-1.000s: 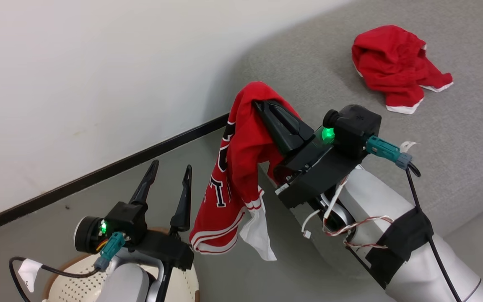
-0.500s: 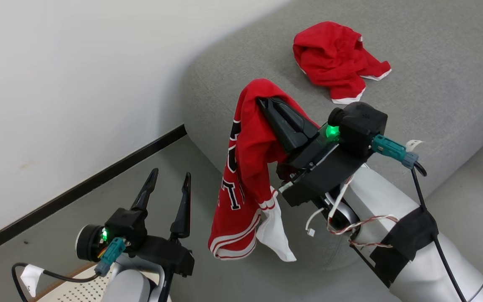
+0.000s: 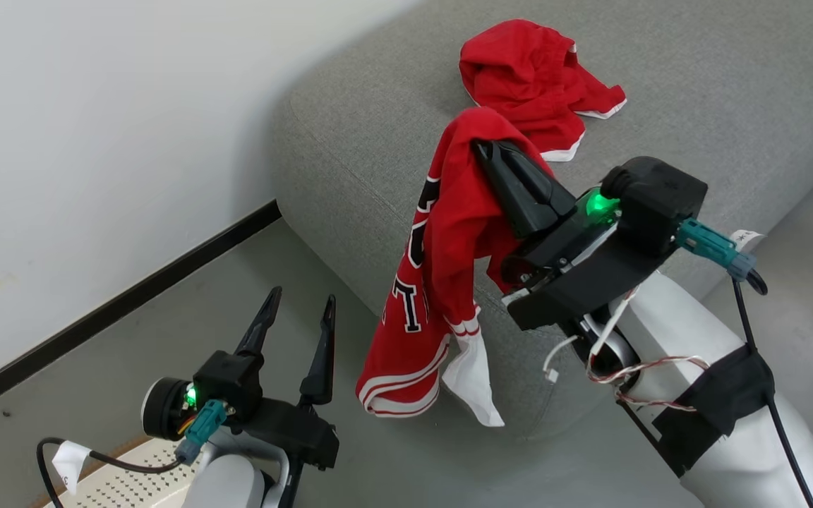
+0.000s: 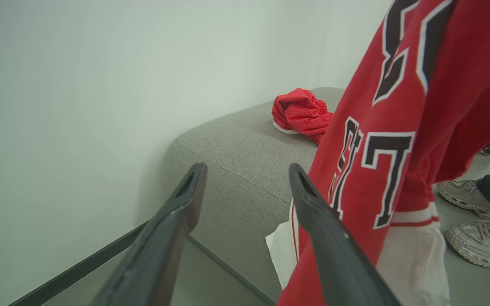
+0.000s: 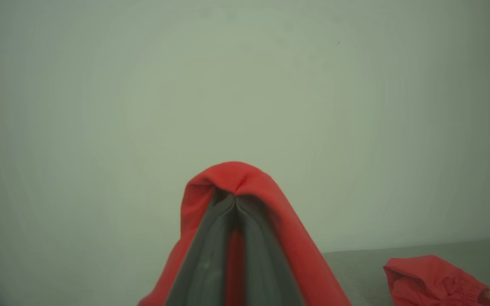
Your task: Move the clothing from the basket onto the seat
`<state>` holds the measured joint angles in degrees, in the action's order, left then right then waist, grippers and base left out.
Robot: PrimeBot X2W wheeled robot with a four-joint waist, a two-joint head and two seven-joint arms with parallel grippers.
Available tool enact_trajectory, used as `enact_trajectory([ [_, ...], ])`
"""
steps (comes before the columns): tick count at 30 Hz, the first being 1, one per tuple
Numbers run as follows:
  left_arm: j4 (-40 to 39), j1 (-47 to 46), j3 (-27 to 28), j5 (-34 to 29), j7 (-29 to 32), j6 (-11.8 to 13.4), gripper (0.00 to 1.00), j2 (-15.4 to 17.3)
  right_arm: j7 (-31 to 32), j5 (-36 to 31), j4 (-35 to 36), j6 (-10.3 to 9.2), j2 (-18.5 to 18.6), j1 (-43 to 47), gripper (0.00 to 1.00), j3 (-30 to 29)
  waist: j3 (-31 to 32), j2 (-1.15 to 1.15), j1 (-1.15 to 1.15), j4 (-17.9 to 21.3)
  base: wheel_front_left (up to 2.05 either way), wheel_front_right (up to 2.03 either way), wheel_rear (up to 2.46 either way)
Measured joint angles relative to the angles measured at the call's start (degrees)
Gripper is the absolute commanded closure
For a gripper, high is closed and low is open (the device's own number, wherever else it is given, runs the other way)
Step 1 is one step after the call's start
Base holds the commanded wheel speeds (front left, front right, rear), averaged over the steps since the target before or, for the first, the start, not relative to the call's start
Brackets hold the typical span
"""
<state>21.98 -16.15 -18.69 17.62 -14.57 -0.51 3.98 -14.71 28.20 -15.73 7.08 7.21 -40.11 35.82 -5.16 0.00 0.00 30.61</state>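
Right claw [image 3: 483, 147], its two dark fingers pressed tight together, grips a red jersey [image 3: 442, 233] by a bunched fold at the top. The cloth drapes over the fingertips and hangs free by the rounded near corner of the grey seat [image 3: 696, 85], clear of the floor [image 3: 166, 296]. Black, white-edged letters run down the jersey, and a flap of white fabric [image 3: 473, 377] dangles beside its striped hem. A second red garment [image 3: 519, 77] lies crumpled on top of the seat, just beyond the held one in the head view. The left claw [image 3: 302, 296] hangs empty lower down, with its fingers spread apart and pointing toward the seat, just left of the jersey's hem. The cream perforated basket [image 3: 124, 483] sits under the left arm. A person's grey shoes [image 4: 474, 244] stand on the floor beside the seat.
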Motion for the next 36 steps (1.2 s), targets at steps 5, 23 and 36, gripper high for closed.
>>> enact_trajectory([
  [5, 0.9, -0.4, -0.4, -0.1, 0.0, -0.1, 0.00, 0.0, 0.0, -0.6, 0.3, 0.00, 1.0, -0.4, 1.00, -2.1, -0.9, 0.00, 0.00, 0.2, 0.00, 0.00, 0.00],
  [23, 1.8, -1.3, -0.7, -0.2, 0.0, -0.6, 0.00, -0.1, 0.0, -3.7, -1.0, 0.00, 7.0, -8.2, 1.00, -10.6, -4.2, 0.01, 0.00, 0.4, 0.00, 0.00, 0.00],
  [36, 2.8, -2.1, -1.6, -1.0, 0.0, -1.1, 0.00, 0.9, 0.0, -4.0, -6.5, 0.00, 12.1, -15.7, 1.00, -17.3, -8.2, 0.00, 0.00, 0.5, 0.00, 0.00, 0.00],
])
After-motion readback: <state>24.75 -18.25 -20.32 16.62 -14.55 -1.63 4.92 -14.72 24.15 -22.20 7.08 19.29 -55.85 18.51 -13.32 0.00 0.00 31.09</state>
